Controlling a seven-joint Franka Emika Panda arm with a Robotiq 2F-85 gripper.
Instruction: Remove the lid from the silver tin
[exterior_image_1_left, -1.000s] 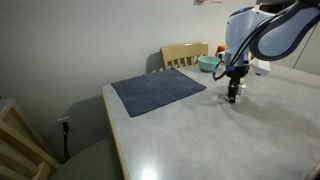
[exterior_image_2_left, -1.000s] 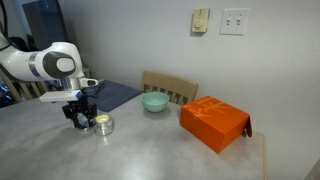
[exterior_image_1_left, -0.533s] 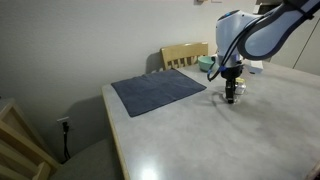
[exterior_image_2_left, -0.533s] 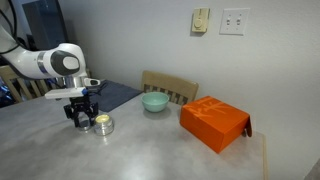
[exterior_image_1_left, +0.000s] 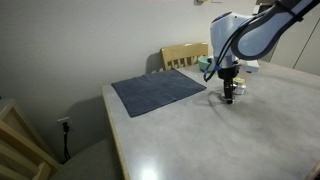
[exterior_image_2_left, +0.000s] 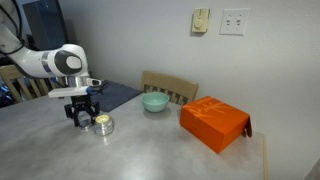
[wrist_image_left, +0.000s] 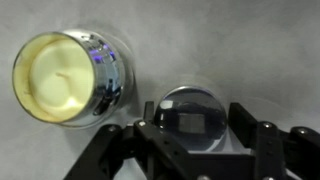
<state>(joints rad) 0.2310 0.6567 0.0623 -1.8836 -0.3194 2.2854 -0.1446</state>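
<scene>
Gripper (wrist_image_left: 193, 122) opens around the lid (wrist_image_left: 190, 110) beside the uncovered silver tin (wrist_image_left: 68, 78). It is low over the table.

Set off a table corner in an exterior view, looking along the grey table (exterior_image_1_left: 200, 130) toward the wall, at middle distance, with the blue mat (exterior_image_1_left: 158, 92) central and the gripper (exterior_image_1_left: 229, 97) far right. Set across the table in an exterior view, facing a wall with switch plates (exterior_image_2_left: 235, 20), the orange box (exterior_image_2_left: 213, 122) nearer, the gripper (exterior_image_2_left: 78, 118) at left. Shared by both: table, mat, wooden chair (exterior_image_1_left: 185, 55), teal bowl (exterior_image_2_left: 155, 102), arm. From the wrist, straight down and very close onto the silver tin (wrist_image_left: 65, 75) and the lid (wrist_image_left: 190, 115).
</scene>
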